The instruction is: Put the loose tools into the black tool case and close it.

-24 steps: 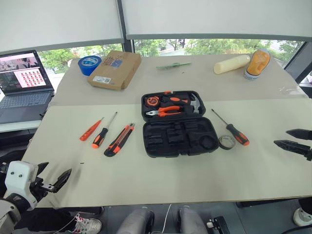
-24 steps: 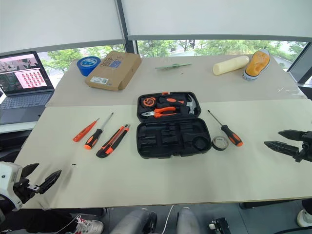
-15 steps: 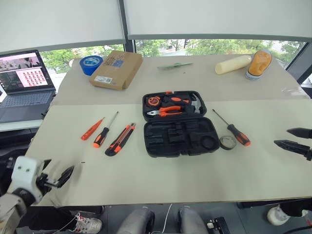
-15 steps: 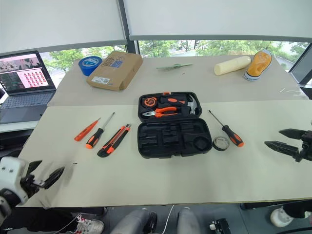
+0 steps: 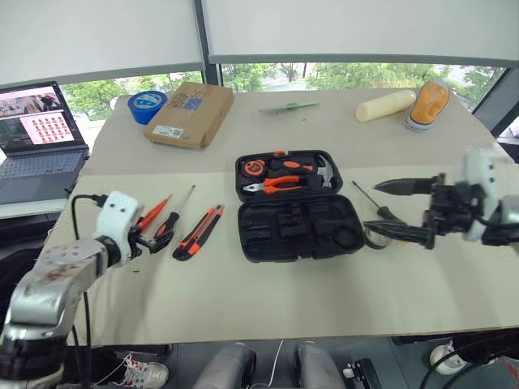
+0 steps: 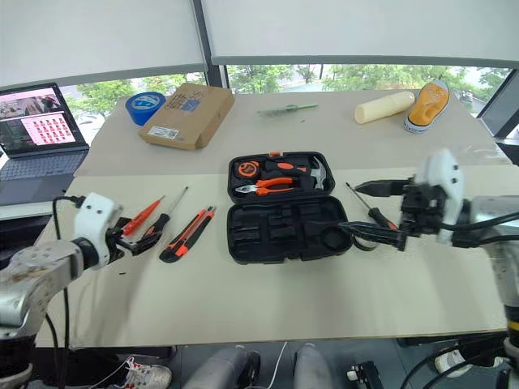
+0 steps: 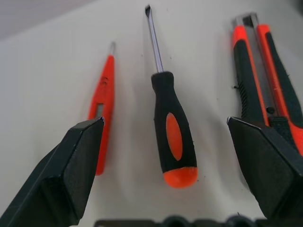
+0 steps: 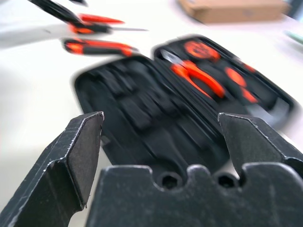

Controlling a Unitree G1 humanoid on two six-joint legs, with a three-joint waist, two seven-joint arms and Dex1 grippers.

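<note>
Left wrist view: our left jaws (image 7: 165, 156) stand wide and empty, with the black-and-orange screwdriver (image 7: 173, 137) lying between them, handle butt toward us. The slim orange driver (image 7: 103, 109) sits just beside one finger (image 7: 71, 170) and the knife (image 7: 265, 80) runs under the other finger (image 7: 270, 165).

Risk: closing from here, we judge the fingers could catch all three at once, or shove the slim driver and knife sideways, because they lie so close together. We'd centre on one handle first.

Right jaws (image 6: 375, 212) are also wide and empty, hanging over the second screwdriver (image 6: 377, 219) and the tape ring (image 6: 363, 237), just beside the case (image 6: 284, 231). Risk there: the lower finger is well above the ring, but coming down we could nudge it or knock the screwdriver off its line.

Case lies open in the middle of the counter (image 6: 268, 300), front half's slots bare; pliers (image 6: 263, 186) and other tools seated in the far half. A swing inward could bump the open shell.
</note>
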